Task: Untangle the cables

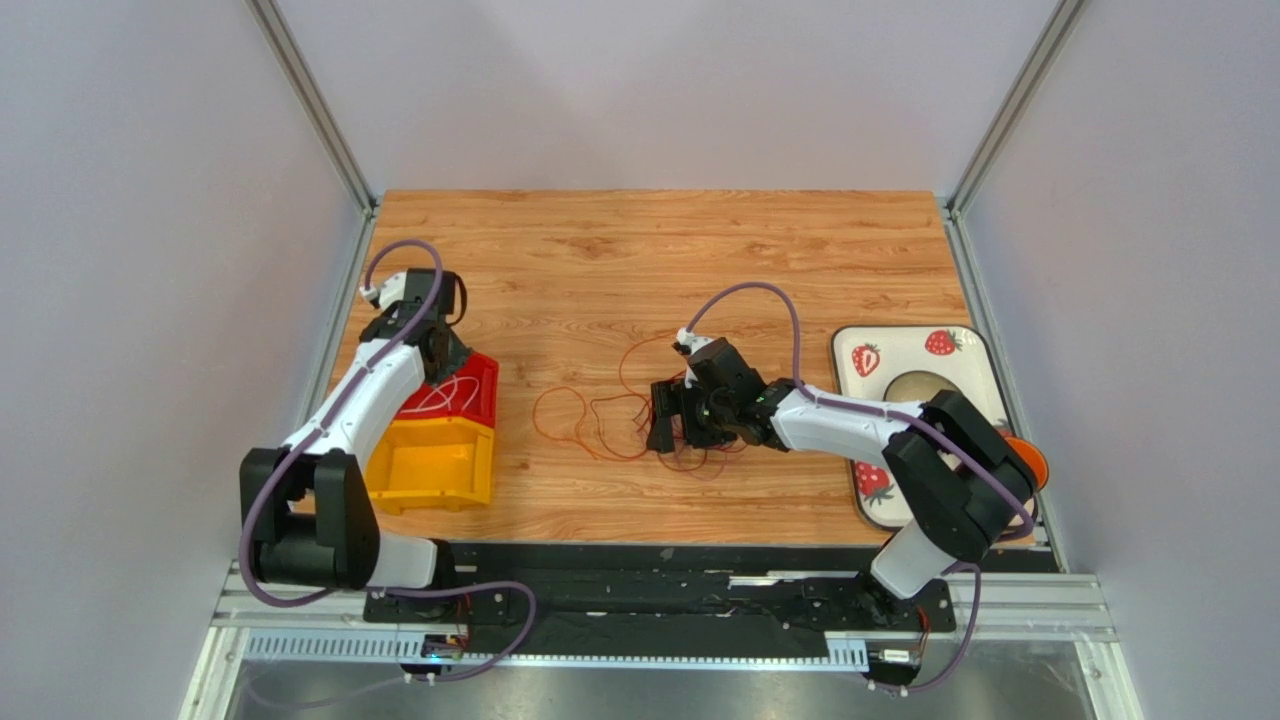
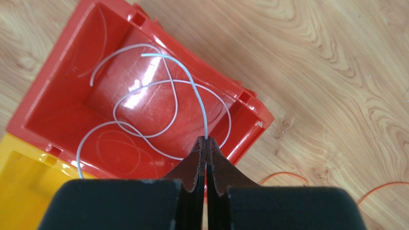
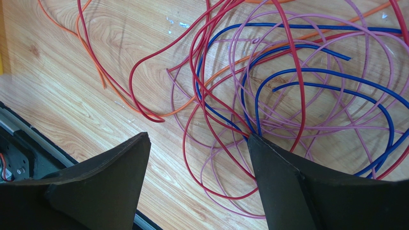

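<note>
Wooden table (image 1: 601,255); pale grey walls (image 1: 135,225)

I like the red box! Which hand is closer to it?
Left. The left gripper hangs over the red box; the right gripper is away at the tangled cables.

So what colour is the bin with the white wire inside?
The bin is red, clearest in the left wrist view.

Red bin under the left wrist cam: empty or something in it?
Not empty. A white cable lies looped inside the red bin, one part pinched in the shut left gripper.
</note>
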`<act>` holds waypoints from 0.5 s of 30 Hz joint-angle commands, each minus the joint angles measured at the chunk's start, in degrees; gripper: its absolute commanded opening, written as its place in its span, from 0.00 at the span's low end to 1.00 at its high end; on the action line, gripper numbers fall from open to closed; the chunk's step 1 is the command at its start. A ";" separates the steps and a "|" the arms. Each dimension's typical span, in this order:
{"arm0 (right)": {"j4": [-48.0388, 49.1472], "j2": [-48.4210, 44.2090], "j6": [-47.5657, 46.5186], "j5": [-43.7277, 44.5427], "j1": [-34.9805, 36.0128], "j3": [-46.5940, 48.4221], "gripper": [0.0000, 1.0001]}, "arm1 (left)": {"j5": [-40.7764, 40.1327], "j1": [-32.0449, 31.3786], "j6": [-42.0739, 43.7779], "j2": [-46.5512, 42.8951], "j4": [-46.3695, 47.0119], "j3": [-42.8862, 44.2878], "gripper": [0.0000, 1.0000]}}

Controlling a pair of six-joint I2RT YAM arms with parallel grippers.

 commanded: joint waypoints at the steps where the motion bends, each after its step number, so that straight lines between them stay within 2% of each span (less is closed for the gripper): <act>1: 0.01 2.10 -1.13 0.05 0.22 -0.51 0.83 | 4.15 0.52 -4.88 1.30 1.84 -1.47 0.00; 9: -0.07 2.45 -1.22 -0.21 0.13 -0.25 0.84 | 6.63 2.01 -1.10 7.71 5.18 1.42 0.00; 15: -0.16 2.63 -1.14 -0.21 0.22 -0.16 0.84 | 5.14 2.54 1.71 8.60 8.00 2.74 0.00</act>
